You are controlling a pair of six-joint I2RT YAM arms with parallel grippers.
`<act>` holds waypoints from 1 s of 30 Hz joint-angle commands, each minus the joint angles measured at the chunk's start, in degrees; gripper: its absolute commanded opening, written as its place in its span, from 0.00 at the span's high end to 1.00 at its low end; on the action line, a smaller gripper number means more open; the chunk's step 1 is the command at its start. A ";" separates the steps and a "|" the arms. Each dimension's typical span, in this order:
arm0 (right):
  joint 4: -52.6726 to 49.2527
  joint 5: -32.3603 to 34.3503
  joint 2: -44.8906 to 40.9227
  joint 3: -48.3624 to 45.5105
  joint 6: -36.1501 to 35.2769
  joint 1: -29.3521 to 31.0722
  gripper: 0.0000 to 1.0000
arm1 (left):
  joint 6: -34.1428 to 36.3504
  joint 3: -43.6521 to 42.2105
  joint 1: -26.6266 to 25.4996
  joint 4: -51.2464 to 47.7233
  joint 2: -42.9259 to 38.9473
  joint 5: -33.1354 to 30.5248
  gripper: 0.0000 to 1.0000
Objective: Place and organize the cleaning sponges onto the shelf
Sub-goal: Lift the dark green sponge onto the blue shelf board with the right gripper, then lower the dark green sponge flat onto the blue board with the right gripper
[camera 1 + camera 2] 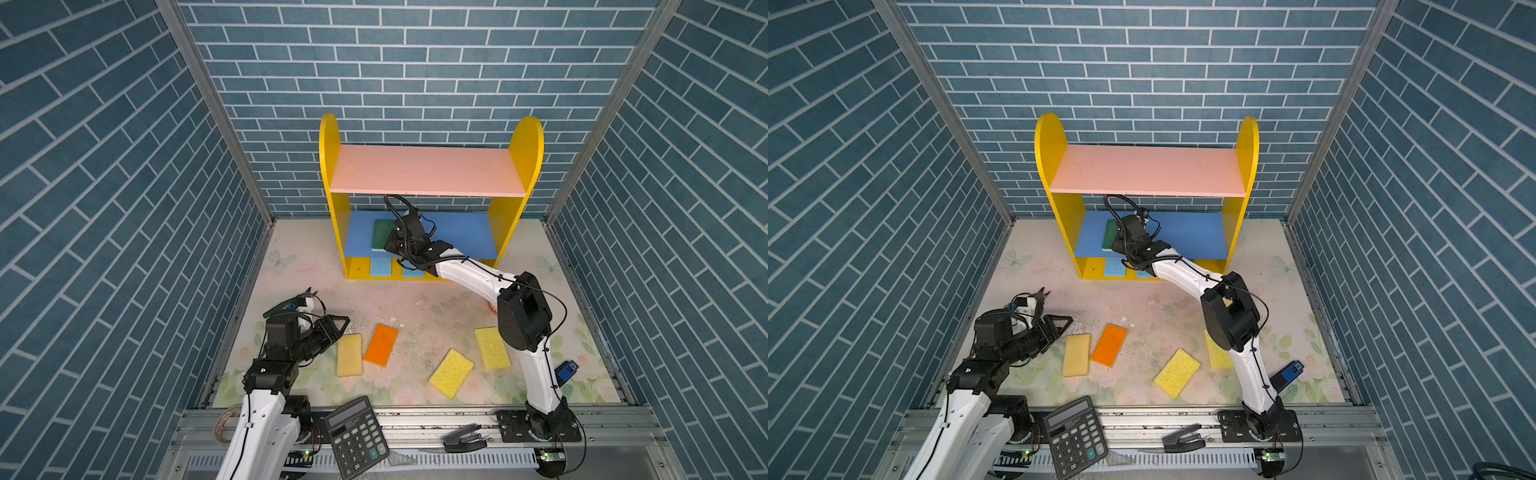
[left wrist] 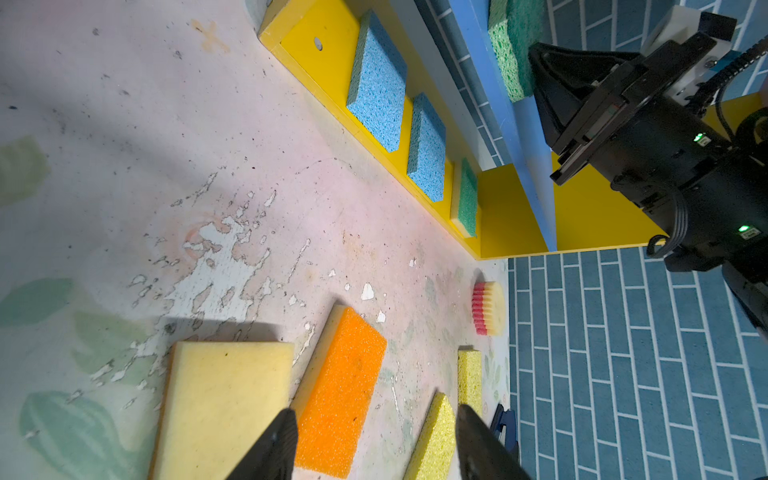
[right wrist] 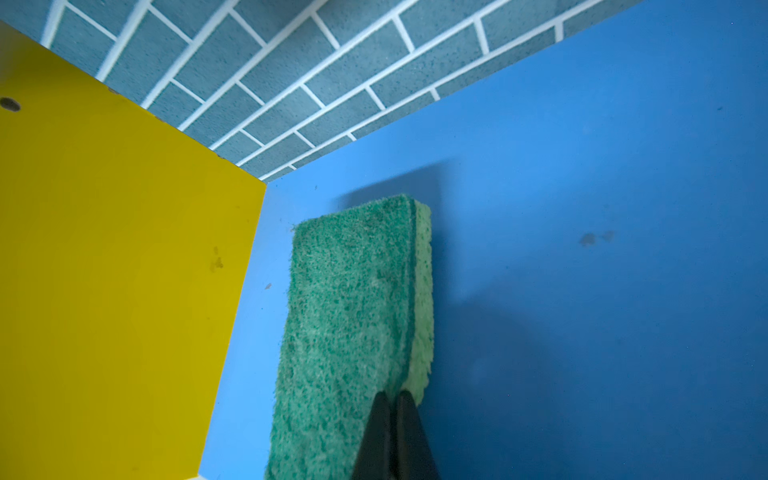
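The green sponge [image 3: 345,332] lay flat on the blue middle board [image 1: 457,232] of the shelf [image 1: 330,141], toward the shelf's left side panel and near the board's front edge. The right gripper [image 3: 392,401] reached in beneath the shelf's pink top board [image 1: 424,170]. Its jaws were pressed together, and the tips met the sponge's near end along the seam between the dark scrub layer and the pale foam. Whether they pinched any of it could not be told.

On the shelf's yellow base [image 2: 316,62] a light blue sponge [image 2: 376,83] lay just beside a second light blue sponge [image 2: 426,149]. A green-and-yellow sponge [image 2: 467,199] lay next along, toward the shelf's right panel.

The other sponges lay on the floral tabletop [image 1: 415,303] in front of the shelf. A yellow-and-pink sponge [image 2: 488,307] was the closest to the shelf, off its right end. Farther out, a pale yellow sponge [image 1: 349,355] and an orange sponge [image 1: 381,345] lay just beside each other before the shelf's left half. A bright yellow sponge [image 1: 451,372] and another yellow sponge [image 1: 492,348] lay before its right half.

The left gripper [image 2: 376,409] sat well away from the shelf, next to the pale yellow sponge, with its jaws apart and nothing between them. A black calculator [image 1: 356,436] rested farthest from the shelf, on the metal rail.
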 commanded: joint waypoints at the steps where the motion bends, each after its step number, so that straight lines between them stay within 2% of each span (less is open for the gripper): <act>1: -1.74 -1.02 -0.91 0.34 0.60 0.23 1.00 | 0.54 -0.30 0.41 0.38 -0.05 0.33 0.38; 30: -2.36 -0.17 -0.93 -1.63 0.43 0.35 1.00 | 0.78 -0.33 0.39 -2.28 -1.53 -0.99 0.38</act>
